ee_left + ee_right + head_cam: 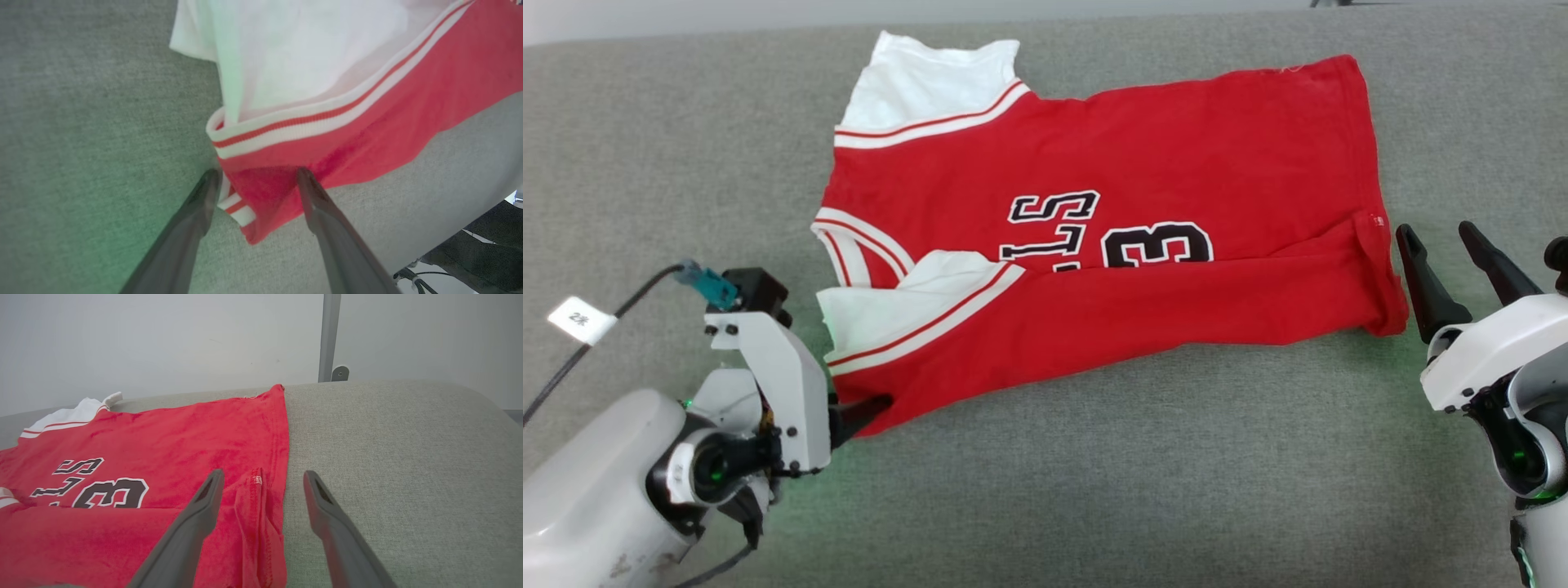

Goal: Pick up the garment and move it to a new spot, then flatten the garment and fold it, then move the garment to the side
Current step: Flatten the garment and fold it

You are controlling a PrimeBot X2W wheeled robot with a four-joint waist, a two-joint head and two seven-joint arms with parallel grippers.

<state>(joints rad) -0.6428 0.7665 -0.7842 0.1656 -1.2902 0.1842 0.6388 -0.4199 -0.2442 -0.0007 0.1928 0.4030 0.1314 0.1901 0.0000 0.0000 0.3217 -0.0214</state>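
On the grey cushion point(1094, 490) the garment point(1094, 269) is lying mostly flat, long axis running left–right in the head view: collar and white sleeves toward the robot's left, hem toward its right. The near long edge is lying folded over the front (it's covering the lower part of the lettering), so I'm reading this as mid-fold.

At the near left corner the left gripper point(257, 173) is sitting low with jaws gaping fully. The red corner with its striped trim is lying between the two fingers, nothing pinched. The right gripper point(1436, 231) is hovering just beside the hem's near corner, jaws equally wide and holding nothing. In its wrist view the doubled hem edge is lining up between the fingers.

Each arm is covering its own end, so the next grab is looking like a two-corner pinch. Left is needing only to close; right is needing a small reach toward the hem first.

Room: bare cushion is showing wide in front and to the right. It's getting thin at the back, where the far sleeve point(931, 82) is reaching close to the cushion's far edge.
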